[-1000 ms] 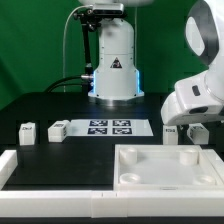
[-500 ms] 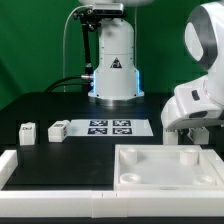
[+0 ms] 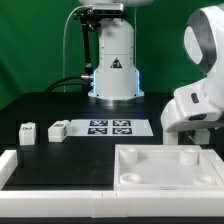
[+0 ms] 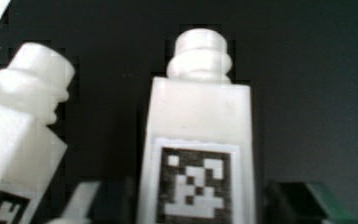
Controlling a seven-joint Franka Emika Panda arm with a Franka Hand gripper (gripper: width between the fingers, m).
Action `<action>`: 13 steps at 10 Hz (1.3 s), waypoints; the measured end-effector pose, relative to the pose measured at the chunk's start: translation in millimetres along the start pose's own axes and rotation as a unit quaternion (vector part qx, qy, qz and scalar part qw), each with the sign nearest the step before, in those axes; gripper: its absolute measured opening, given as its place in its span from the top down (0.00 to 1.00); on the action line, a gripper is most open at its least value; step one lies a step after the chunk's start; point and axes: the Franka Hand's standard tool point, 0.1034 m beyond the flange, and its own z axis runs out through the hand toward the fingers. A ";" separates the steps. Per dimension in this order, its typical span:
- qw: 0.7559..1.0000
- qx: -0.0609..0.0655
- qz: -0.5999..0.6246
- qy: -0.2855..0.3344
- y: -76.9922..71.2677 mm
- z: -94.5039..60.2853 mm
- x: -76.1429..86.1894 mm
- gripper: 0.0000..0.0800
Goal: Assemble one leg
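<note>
In the wrist view a white leg (image 4: 201,120) with a black-and-white tag stands between my gripper's (image 4: 202,203) two fingers. A dark gap shows on each side of it, so the gripper is open around it. A second leg (image 4: 28,110) stands close beside it. In the exterior view my hand (image 3: 196,108) hangs low behind the far right edge of the large white tabletop (image 3: 200,176), and its fingers and those two legs are partly hidden. Two more legs (image 3: 27,133) (image 3: 57,129) lie at the exterior view's left.
The marker board (image 3: 110,127) lies at mid table in front of the robot base (image 3: 114,70). A long white ledge (image 3: 50,168) runs along the front left, next to the tabletop.
The hand has shifted slightly at the exterior view's right, and the dark fingers seen below it a second ago are now mostly hidden. The loose legs have not moved.
</note>
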 end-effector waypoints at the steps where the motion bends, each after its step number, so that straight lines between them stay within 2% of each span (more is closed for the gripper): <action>1: 1.000 0.000 0.000 0.000 0.6 -0.2 0.1 0.64; 6: 1.000 0.000 0.000 0.002 1.3 -3.9 -1.0 0.64; 7: 1.000 -0.001 0.000 -0.006 4.1 -11.1 -7.8 0.64; 10: 1.000 -0.005 0.005 -0.011 11.7 -47.4 -29.9 0.64; 11: 1.000 -0.004 0.007 -0.001 14.2 -57.7 -30.9 0.64; 13: 1.000 -0.002 0.007 0.024 14.6 -60.5 -25.5 0.64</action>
